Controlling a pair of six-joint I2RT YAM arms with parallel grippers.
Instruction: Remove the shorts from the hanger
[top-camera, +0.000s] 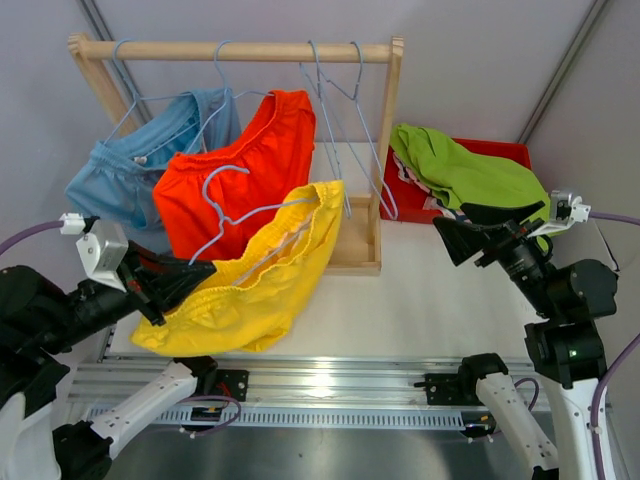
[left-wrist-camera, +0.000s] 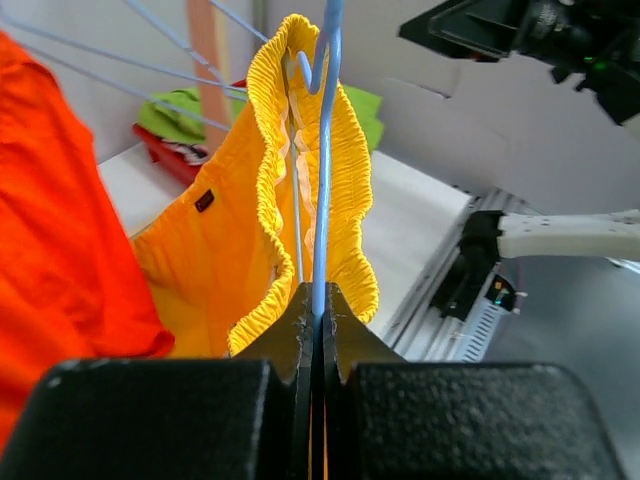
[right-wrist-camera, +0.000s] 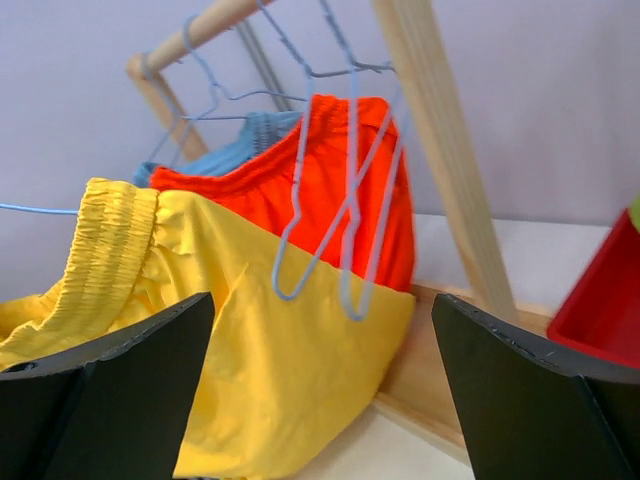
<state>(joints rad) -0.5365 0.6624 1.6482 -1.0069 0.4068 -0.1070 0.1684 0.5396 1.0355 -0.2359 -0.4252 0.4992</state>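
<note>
The yellow shorts (top-camera: 255, 275) hang on a light blue wire hanger (top-camera: 240, 215) that is off the wooden rack and held low at the front left. My left gripper (top-camera: 197, 270) is shut on that hanger's wire (left-wrist-camera: 322, 200), with the yellow waistband (left-wrist-camera: 268, 150) just beyond the fingertips. My right gripper (top-camera: 462, 240) is open and empty, to the right of the yellow shorts (right-wrist-camera: 240, 350). The orange-red shorts (top-camera: 240, 170) and light blue shorts (top-camera: 130, 170) hang on the rack. Lime green shorts (top-camera: 465, 170) lie on the red bin. The pink patterned shorts are partly hidden.
The wooden rack (top-camera: 385, 150) stands at the table's back with two bare blue hangers (top-camera: 345, 110) on its rail. A red bin (top-camera: 500, 155) sits to the right of the rack. The arm rail (top-camera: 320, 385) runs along the near edge.
</note>
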